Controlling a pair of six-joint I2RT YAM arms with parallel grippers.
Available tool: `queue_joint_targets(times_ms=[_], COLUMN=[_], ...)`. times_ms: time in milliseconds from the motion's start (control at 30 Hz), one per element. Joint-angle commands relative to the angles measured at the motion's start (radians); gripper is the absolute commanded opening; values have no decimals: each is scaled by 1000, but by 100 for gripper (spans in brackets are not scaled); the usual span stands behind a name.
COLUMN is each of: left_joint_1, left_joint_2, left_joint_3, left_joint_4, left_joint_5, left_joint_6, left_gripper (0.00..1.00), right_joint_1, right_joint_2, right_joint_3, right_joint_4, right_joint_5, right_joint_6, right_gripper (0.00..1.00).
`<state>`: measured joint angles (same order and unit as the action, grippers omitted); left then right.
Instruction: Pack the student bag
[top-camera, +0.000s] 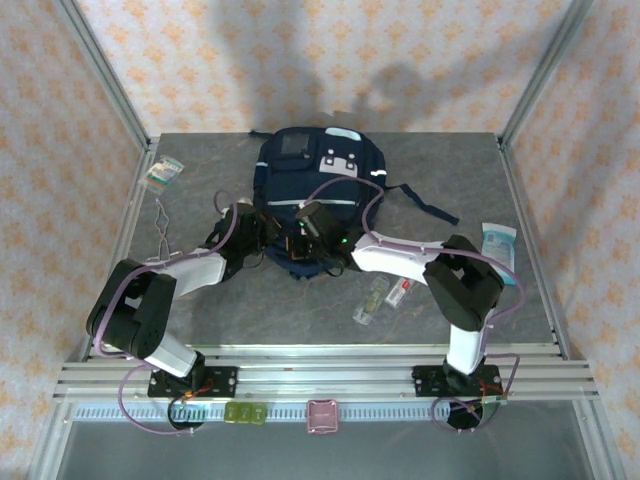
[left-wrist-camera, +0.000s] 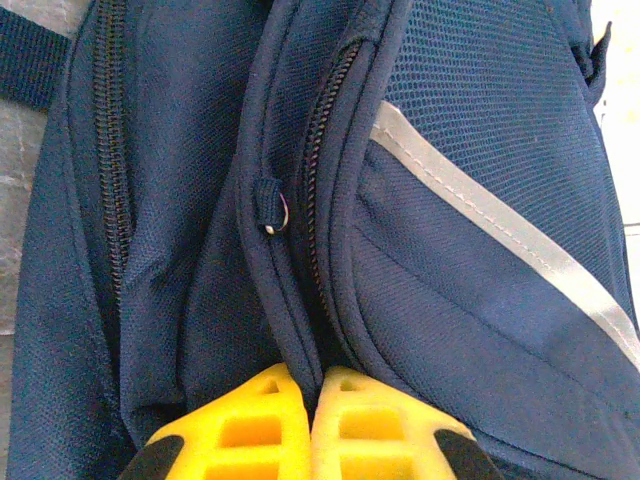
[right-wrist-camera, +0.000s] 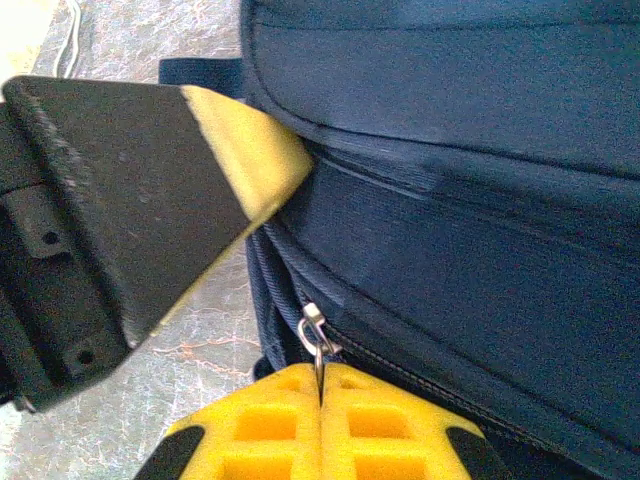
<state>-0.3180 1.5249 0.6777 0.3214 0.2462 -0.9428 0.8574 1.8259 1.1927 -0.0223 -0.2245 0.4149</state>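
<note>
The student bag (top-camera: 318, 180), navy with a grey stripe, lies flat at the back middle of the table. Both arms reach its near end. My left gripper (left-wrist-camera: 312, 378) is shut on a fold of the bag's navy fabric beside a zipper track (left-wrist-camera: 318, 150); from above it sits at the bag's near left corner (top-camera: 272, 238). My right gripper (right-wrist-camera: 320, 385) is shut on a metal zipper pull (right-wrist-camera: 316, 335) at the bag's edge, seen from above close to the left one (top-camera: 302, 244). One of the left gripper's fingers (right-wrist-camera: 240, 160) presses the bag just above that pull.
A small packet (top-camera: 163, 172) and a white cable (top-camera: 163, 225) lie at the left. A tissue pack (top-camera: 497, 243) sits at the right edge. Two small clear-wrapped items (top-camera: 372, 300) (top-camera: 398, 293) lie in front of the bag. A dark strap (top-camera: 428, 203) trails right.
</note>
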Motion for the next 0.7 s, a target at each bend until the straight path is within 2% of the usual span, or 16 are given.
queue_joint_targets(times_ms=[0, 333, 500, 567, 667], left_joint_1=[31, 104, 125, 134, 148], left_joint_2=[-24, -36, -22, -23, -20], left_joint_3=[33, 65, 110, 122, 163], left_joint_4=[15, -46, -89, -100, -140], left_joint_5=[-27, -19, -29, -35, -42], left_joint_6=[52, 114, 157, 174, 214], left_gripper=[0, 0, 0, 0, 0], right_joint_1=[-41, -223, -232, -232, -222], right_joint_2=[-78, -266, -249, -230, -233], right_joint_3=[-77, -304, -292, -260, -249], right_joint_4=[-48, -65, -54, -60, -8], right_joint_5=[46, 175, 337, 332, 226], right_joint_6=[-7, -37, -88, -106, -110], right_gripper=[0, 0, 0, 0, 0])
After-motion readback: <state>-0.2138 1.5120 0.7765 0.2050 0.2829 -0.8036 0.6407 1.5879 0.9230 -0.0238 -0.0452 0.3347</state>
